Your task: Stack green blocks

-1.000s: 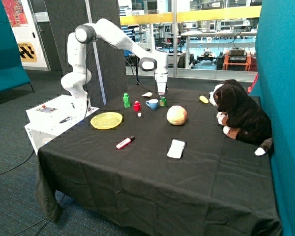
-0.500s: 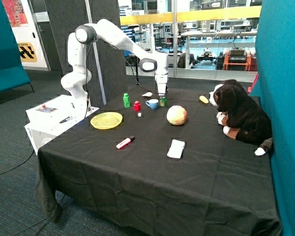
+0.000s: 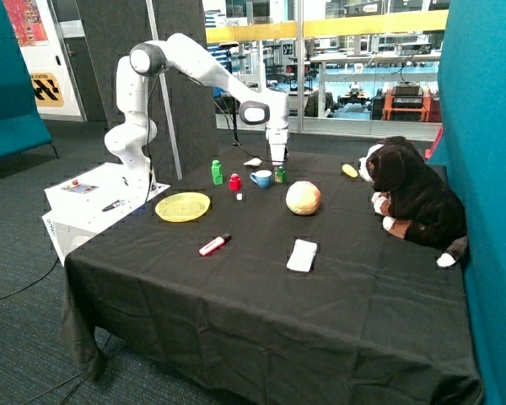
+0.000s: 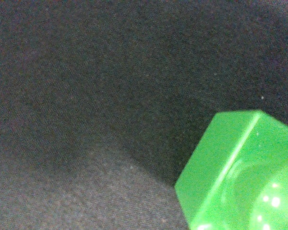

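Note:
A single green block (image 3: 280, 175) stands on the black cloth right beside the blue cup (image 3: 261, 178). In the wrist view it (image 4: 235, 177) fills one corner, very close, stud up, with bare cloth around it. My gripper (image 3: 278, 162) hangs directly above this block, almost on it. A taller green stack (image 3: 217, 172), which looks like two blocks one on the other, stands past the cup, beyond the small red block (image 3: 234, 181).
A yellow plate (image 3: 183, 206), a red and white marker (image 3: 214, 245), a white flat object (image 3: 302, 255) and a pale ball (image 3: 304, 197) lie nearer the front. A plush dog (image 3: 413, 198) sits at the blue wall side, with a small yellow item (image 3: 349, 170) near it.
The gripper has shifted only very slightly over the single green block. No block has visibly moved.

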Action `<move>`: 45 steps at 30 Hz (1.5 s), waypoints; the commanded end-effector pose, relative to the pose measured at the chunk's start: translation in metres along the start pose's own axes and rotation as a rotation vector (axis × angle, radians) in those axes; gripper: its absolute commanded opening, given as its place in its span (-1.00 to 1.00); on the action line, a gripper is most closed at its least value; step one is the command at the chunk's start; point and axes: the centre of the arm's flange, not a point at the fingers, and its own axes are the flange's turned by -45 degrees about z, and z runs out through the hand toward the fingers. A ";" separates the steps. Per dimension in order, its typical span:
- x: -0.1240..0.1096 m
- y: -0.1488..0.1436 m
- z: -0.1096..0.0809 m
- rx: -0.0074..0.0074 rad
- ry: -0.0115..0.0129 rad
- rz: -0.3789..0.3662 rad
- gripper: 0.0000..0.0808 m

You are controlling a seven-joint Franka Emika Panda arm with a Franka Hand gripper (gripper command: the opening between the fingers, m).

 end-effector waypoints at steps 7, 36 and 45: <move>0.003 -0.001 0.003 0.0031 0.0012 -0.002 -0.15; 0.011 -0.002 0.004 0.0031 0.0012 0.006 -0.20; 0.007 -0.005 0.006 0.0031 0.0012 0.006 -0.30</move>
